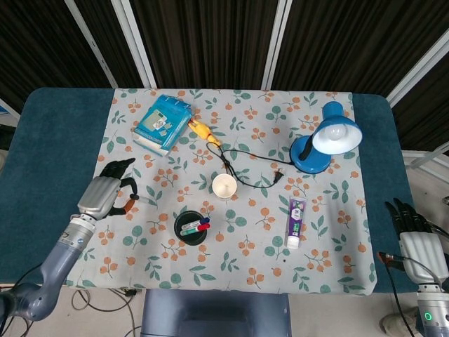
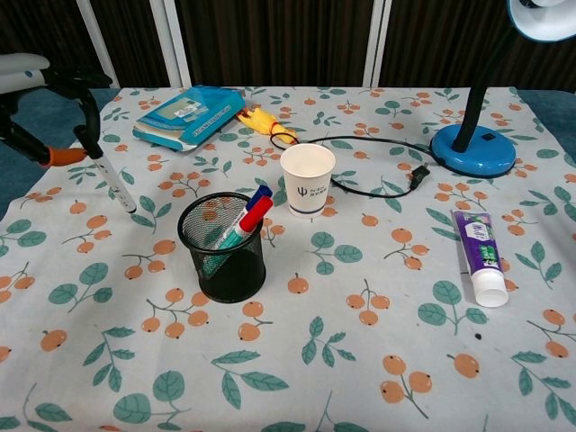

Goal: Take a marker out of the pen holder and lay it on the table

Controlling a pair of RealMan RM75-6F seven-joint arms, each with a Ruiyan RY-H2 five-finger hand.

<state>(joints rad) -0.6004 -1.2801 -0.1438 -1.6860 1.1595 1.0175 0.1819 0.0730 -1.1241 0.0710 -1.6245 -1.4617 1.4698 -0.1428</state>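
Observation:
A black mesh pen holder (image 1: 191,229) (image 2: 221,249) stands on the flowered cloth, with red, blue and green markers (image 2: 249,214) leaning in it. My left hand (image 1: 104,194) (image 2: 40,88) is well left of the holder, near the cloth's left edge. It pinches a white marker. The marker slants down, its tip close above or on the cloth; I cannot tell which. My right hand (image 1: 412,235) hangs off the table's near right corner, fingers stretched out and holding nothing.
A paper cup (image 1: 224,186) (image 2: 308,178) stands just behind the holder. A black cable runs from a yellow object (image 1: 203,131) to the blue desk lamp (image 1: 324,140). A purple tube (image 1: 296,222) lies to the right, a blue booklet (image 1: 163,123) at the back left.

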